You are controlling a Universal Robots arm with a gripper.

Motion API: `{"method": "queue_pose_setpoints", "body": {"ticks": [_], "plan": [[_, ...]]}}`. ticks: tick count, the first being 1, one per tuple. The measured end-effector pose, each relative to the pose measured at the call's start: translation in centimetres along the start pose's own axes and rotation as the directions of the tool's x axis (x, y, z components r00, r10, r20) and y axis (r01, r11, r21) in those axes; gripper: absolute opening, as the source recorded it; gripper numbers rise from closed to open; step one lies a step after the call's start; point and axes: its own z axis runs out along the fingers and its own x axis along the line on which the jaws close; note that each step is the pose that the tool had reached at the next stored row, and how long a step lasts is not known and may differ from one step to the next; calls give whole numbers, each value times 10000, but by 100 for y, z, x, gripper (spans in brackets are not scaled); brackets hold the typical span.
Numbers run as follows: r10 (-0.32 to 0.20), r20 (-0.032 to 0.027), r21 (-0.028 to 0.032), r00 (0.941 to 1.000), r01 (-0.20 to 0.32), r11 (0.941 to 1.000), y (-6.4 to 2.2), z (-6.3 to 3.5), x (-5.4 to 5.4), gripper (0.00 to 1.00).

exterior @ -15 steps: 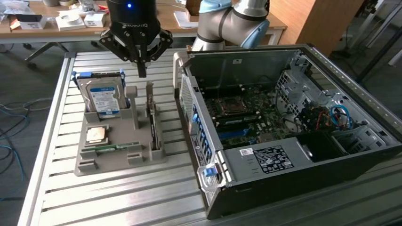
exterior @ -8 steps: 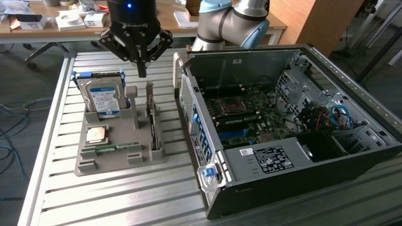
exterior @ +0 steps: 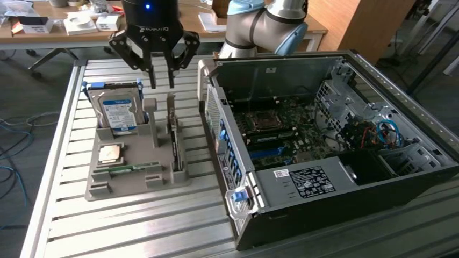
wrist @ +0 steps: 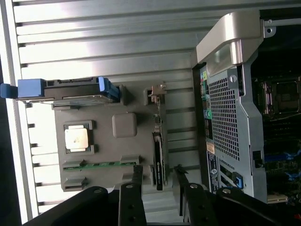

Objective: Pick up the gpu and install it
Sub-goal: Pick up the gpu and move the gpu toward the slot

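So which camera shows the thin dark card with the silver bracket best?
The wrist view: the thin dark card with the silver bracket shows its whole upper edge in the grey holder. The exterior view gives just a narrow dark sliver, upright.

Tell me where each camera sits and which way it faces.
Exterior view: off the arm, raised, looking down at tray, gpu and open case; arm and gripper show.
Wrist view: on the wrist, looking down on the tray; gripper's fingers show, apart, over the gpu's end.
Shared: gripper, gpu, tray, case.
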Motion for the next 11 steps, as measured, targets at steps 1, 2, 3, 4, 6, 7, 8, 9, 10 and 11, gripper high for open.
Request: {"method": "queue_pose_setpoints", "body": {"ticks": [1, 2, 3, 4, 6, 7, 8, 9, 10, 11], "plan": [[0, 0, 0, 10000, 0, 10000, 0, 0, 0, 41], [0, 0, 0, 10000, 0, 10000, 0, 0, 0, 41], [0, 0, 0, 10000, 0, 10000, 0, 0, 0, 47], [0, 0, 0, 10000, 0, 10000, 0, 0, 0, 47], [-1, -1, 1, 10000, 1, 10000, 0, 1, 0, 47], [0, 0, 0, 10000, 0, 10000, 0, 6, 0, 47], [0, 0, -1, 10000, 0, 10000, -1, 13, 0, 47], [0, 0, -1, 10000, 0, 10000, -1, 23, 1, 47], [-1, 0, -1, 10000, 1, 10000, -2, 34, 1, 47], [-1, 0, 0, 10000, 1, 10000, -2, 45, 1, 47]]}}
